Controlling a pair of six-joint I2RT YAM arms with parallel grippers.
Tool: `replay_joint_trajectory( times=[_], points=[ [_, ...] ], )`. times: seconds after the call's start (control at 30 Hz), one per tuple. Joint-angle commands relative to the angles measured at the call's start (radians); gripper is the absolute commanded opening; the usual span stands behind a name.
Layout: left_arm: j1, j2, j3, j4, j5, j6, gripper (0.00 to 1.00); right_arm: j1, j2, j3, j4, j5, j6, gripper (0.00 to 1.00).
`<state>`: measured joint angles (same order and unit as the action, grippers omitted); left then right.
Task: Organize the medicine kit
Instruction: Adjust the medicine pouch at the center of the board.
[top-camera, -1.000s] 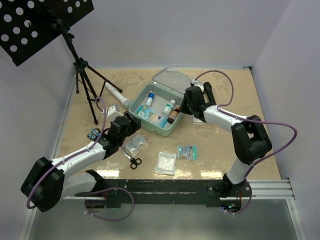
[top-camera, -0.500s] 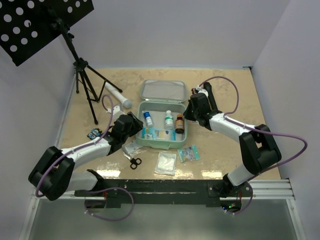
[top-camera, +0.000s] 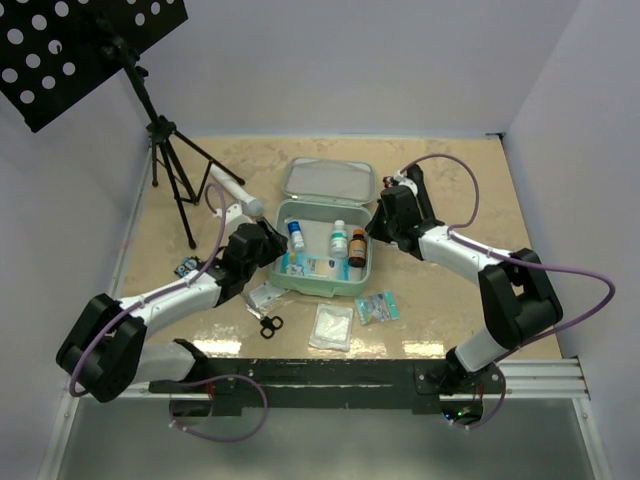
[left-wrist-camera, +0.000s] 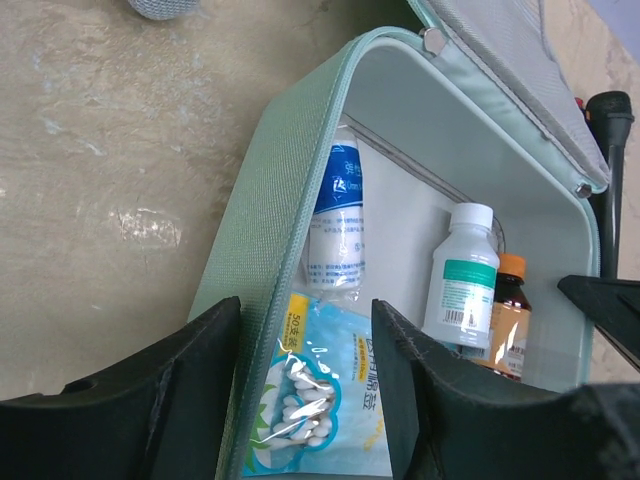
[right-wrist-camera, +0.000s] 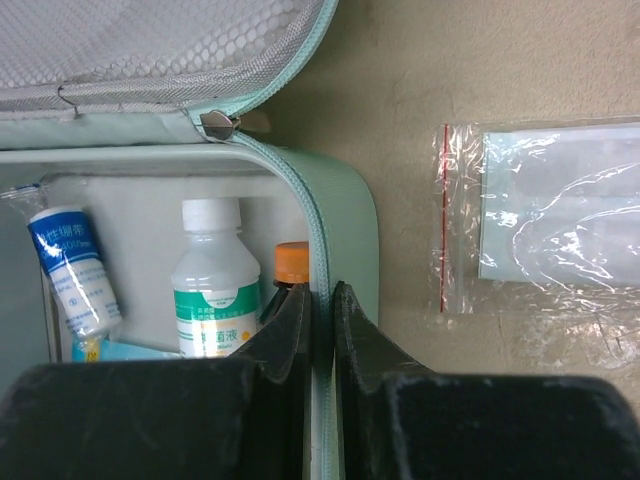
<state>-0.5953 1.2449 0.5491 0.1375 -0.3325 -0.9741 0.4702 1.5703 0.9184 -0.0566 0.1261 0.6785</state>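
Swung round from its diagonal a second ago, the mint-green soft zip medicine kit (top-camera: 320, 287) now sits square on the counter (top-camera: 450, 190), lid open. Right arm reaches in low, right pincer (right-wrist-camera: 322, 300) clamped on the kit's right wall. Left arm stretches forward, left pincer (left-wrist-camera: 308, 320) straddling the left wall, jaws apart. Inside lie a white green-labelled bottle (top-camera: 340, 240) and a brown orange-capped bottle (top-camera: 358, 247); black-handled scissors (top-camera: 270, 324) lie near its front-left corner.

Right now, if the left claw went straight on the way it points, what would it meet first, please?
Probably the side wall of the medicine kit: the open left claw straddles it, one finger outside, one inside. The inner finger would likely reach the cotton-swab packet next, though depth is unclear.
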Motion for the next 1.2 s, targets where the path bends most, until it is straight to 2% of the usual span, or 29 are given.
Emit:
replay_joint_trajectory(
  times=[0.0, 0.13, 0.2, 0.4, 0.5, 0.7, 1.17],
  points=[
    [0.009, 0.051, 0.067, -0.001, 0.035, 0.037, 0.58, 0.001, -0.064, 0.069, 0.029, -0.062, 0.079, 0.0],
    [0.018, 0.099, 0.083, 0.002, 0.03, 0.06, 0.51, 0.002, -0.093, 0.047, 0.026, -0.066, 0.076, 0.0],
    [0.025, 0.146, 0.109, 0.001, 0.058, 0.083, 0.45, 0.002, -0.108, 0.028, 0.026, -0.071, 0.075, 0.0],
    [0.029, 0.264, 0.213, 0.06, 0.112, 0.146, 0.13, 0.002, -0.165, -0.032, 0.035, -0.098, 0.081, 0.0],
    [0.032, 0.326, 0.302, 0.048, 0.102, 0.193, 0.02, 0.001, -0.19, -0.058, 0.046, -0.118, 0.084, 0.0],
    [0.06, 0.415, 0.443, 0.022, 0.104, 0.256, 0.0, 0.002, -0.187, -0.095, 0.081, -0.151, 0.079, 0.0],
    [0.097, 0.527, 0.61, -0.009, -0.006, 0.452, 0.0, 0.005, -0.108, -0.184, 0.192, -0.233, 0.07, 0.0]
  ],
)
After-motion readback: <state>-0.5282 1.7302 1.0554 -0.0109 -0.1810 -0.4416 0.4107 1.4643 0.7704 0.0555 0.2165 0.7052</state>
